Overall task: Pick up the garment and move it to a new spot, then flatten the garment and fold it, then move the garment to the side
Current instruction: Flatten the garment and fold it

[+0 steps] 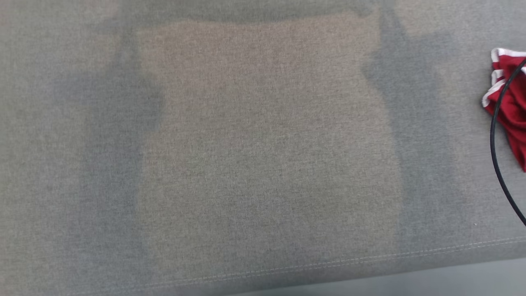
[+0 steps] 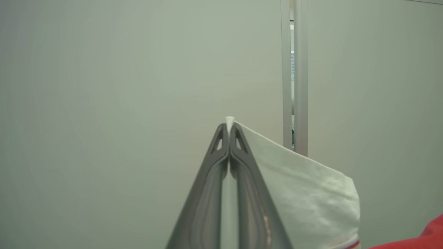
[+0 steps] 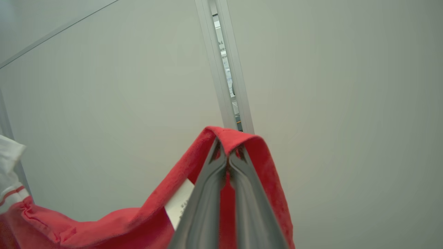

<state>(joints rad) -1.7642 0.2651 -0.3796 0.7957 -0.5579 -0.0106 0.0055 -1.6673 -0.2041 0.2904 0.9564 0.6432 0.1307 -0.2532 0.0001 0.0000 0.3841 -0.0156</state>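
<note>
Held up high above the table (image 1: 263,144), we judge the garment (image 1: 513,107) soft and light; left gripper (image 2: 229,129) and right gripper (image 3: 227,152) each clamp an edge.

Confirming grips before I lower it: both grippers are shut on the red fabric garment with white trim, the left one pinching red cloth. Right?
No. The left gripper is pinching white cloth of the red fabric garment with white trim, not red, as the left wrist view shows. Both grippers are shut on it; the right gripper pinches red.
</note>
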